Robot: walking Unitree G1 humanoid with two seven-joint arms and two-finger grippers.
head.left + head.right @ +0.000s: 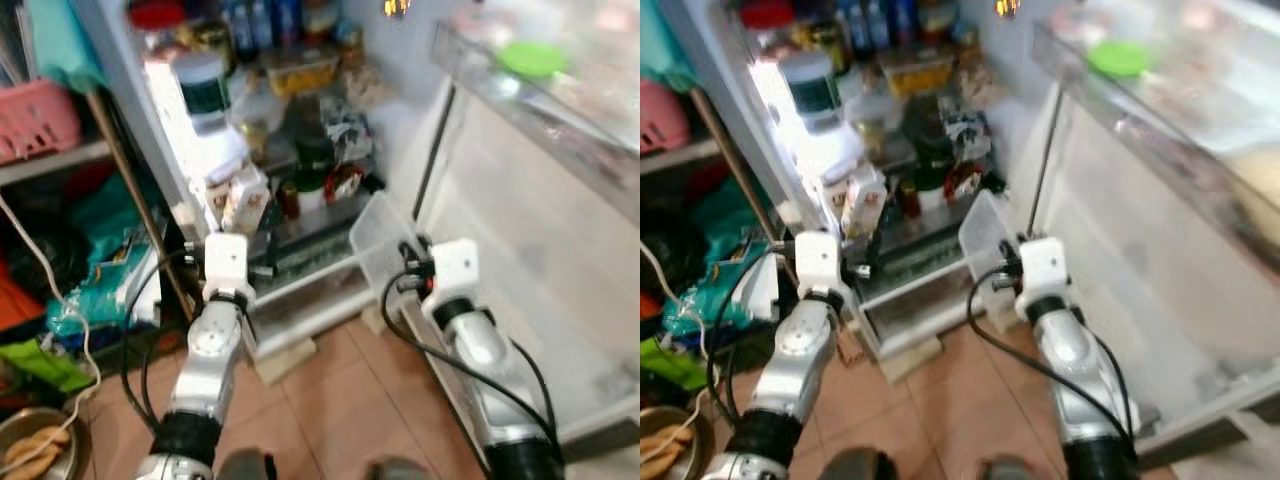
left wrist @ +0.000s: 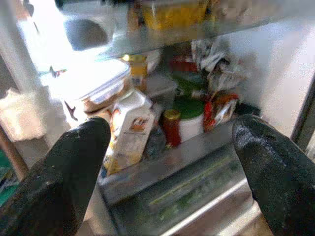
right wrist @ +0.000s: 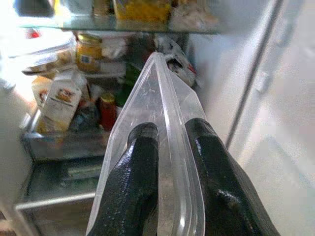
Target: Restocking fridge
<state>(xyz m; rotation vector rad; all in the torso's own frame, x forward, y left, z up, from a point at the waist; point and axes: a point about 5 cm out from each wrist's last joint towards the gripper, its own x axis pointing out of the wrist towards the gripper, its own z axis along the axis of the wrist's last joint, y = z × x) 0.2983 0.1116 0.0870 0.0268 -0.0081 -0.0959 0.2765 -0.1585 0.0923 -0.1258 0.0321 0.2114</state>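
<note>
Tiled floor (image 1: 330, 390), right pincer (image 3: 170, 142) grasping clear container (image 3: 162, 98), left pincer (image 2: 167, 162) released, fridge (image 1: 300, 150)

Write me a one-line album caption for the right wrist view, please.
Right gripper pinching the rim of a clear plastic container, aimed at the crowded shelves of the open fridge.

Head eyes look down from above; wrist cameras (closer) share fridge shelves (image 2: 162, 167).
</note>
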